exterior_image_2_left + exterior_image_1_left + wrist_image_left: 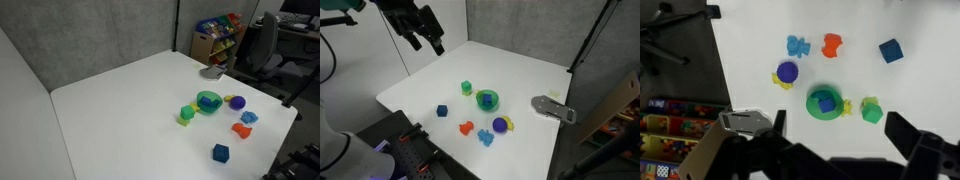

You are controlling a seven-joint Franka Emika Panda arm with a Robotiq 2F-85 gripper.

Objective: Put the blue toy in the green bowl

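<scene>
Gripper (428, 42): upper left of frame, above table (520, 65) edge, fingers spread wide, holding nothing.
Blue toy (486, 138): lower centre, on table, just beside red toy (466, 128), near purple ball (500, 125).
Green bowl (487, 99): centre, apart from blue toy.

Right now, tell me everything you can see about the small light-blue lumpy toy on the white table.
The small light-blue lumpy toy is an irregular, knobbly piece, plastic-looking, in one solid cyan. It lies loose on the white table, next to the red lumpy toy with a gap between them, and near the purple ball. It is outside the bright-green round bowl. Only the table touches it.
</scene>
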